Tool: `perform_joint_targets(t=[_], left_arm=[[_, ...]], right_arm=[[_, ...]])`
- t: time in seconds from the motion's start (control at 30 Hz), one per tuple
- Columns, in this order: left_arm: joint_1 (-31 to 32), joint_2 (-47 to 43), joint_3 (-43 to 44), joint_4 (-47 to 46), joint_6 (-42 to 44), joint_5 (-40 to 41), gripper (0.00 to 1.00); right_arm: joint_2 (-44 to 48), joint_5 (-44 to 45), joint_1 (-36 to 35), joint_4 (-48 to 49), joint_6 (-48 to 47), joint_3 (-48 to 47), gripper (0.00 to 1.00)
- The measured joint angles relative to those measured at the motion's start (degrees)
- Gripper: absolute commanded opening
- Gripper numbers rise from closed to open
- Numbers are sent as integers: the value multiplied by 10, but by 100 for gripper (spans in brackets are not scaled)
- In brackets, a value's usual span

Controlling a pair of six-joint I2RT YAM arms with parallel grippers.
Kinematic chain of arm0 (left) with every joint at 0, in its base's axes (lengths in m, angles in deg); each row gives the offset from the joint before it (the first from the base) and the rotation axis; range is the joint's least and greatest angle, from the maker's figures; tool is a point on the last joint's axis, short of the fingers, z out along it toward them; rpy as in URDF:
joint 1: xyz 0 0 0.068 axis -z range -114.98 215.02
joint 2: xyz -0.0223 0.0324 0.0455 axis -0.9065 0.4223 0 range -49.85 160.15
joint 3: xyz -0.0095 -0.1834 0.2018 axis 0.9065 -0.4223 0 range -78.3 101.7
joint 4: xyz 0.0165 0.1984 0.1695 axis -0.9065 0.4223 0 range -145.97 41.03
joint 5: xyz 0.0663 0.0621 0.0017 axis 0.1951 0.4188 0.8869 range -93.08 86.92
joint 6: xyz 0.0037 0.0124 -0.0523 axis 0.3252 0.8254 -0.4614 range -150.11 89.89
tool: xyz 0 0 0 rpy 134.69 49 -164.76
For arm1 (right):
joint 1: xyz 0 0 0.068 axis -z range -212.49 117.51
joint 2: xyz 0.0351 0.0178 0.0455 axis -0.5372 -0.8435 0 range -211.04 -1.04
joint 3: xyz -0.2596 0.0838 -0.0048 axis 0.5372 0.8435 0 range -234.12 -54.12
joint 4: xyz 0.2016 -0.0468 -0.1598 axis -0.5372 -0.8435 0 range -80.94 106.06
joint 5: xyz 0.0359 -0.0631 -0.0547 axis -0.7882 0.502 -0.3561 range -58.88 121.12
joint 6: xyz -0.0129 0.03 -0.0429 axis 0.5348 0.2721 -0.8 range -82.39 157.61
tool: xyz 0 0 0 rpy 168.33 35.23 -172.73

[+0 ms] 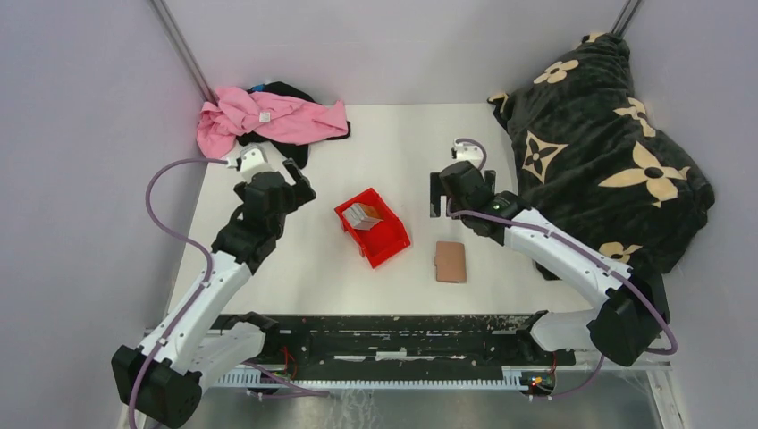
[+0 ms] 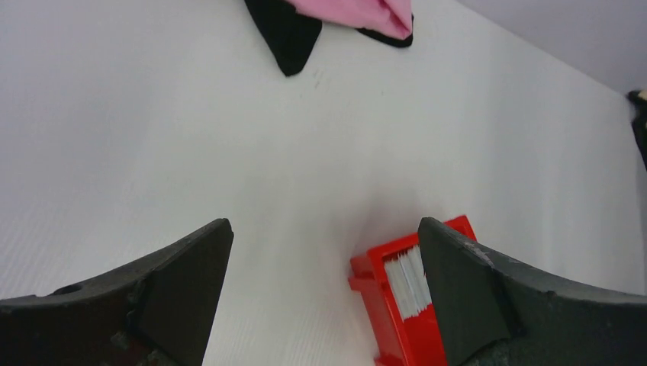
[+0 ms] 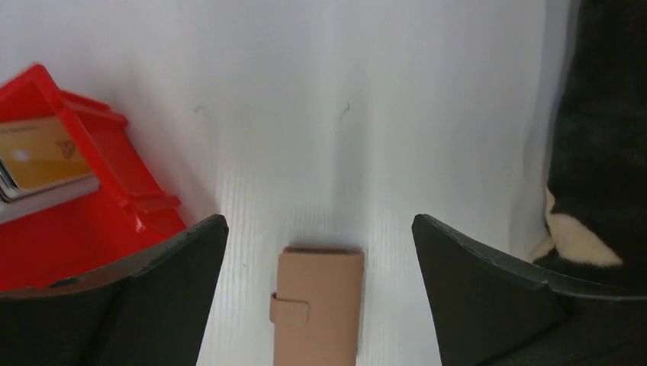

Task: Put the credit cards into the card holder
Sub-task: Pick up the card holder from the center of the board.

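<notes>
Right wrist view shows the closed tan leather-like card holder (image 3: 319, 305) flat on the white tabletop (image 3: 305, 91), framed between the wide-spread fingers of the right tool (image 3: 319, 229), untouched; its snap tab shows best here. Top external view shows grey and gold plastic credit cards (image 1: 362, 215) stacked in a red plastic bin (image 1: 391, 245), near the equally released left tool (image 1: 302, 181).

Nothing legible; the tag (image 1: 265, 115) on the pink cloth (image 1: 299, 119) is blurred
</notes>
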Motion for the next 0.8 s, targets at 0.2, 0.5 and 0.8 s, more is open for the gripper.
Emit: perform_joint_targets(t=[0.2, 0.5, 0.8], left_arm=[[37, -59, -7, 101, -47, -11, 99], [49, -143, -63, 171, -98, -44, 99], [52, -146, -81, 179, -110, -78, 100]], right_arm=[[1, 76, -69, -117, 34, -1, 100], [2, 109, -136, -188, 67, 0, 100], [-68, 106, -160, -192, 103, 5, 99]])
